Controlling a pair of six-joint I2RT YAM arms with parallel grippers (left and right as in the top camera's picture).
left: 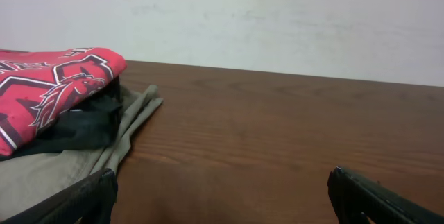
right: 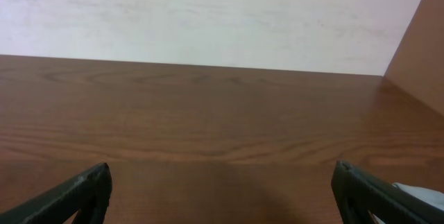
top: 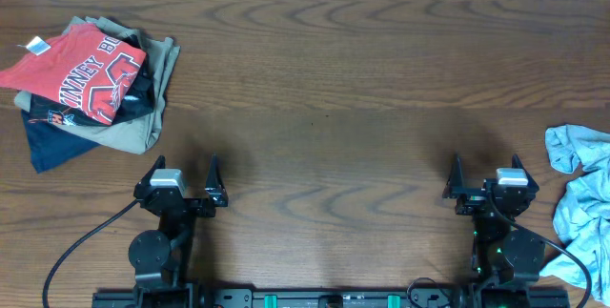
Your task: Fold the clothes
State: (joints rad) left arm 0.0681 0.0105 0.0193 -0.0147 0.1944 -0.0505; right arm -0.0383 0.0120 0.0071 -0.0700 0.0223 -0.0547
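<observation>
Overhead: the pale blue-grey T-shirt lies crumpled at the tabletop's right edge, just beside the right hand. That hand and the left hand are spread wide, holding nothing.

Left wrist: only the folded stack shows.

Right wrist: a pale sliver of cloth shows at lower right.

Soft, thin and light, the shirt likely wants pinching at a hem or shoulder.

A stack of folded garments lies at the far left of the table; the clothes lie at its right edge, nearer. The left gripper sits on the near side of the stack and the right gripper just left of the clothes, the 2 well apart.
</observation>
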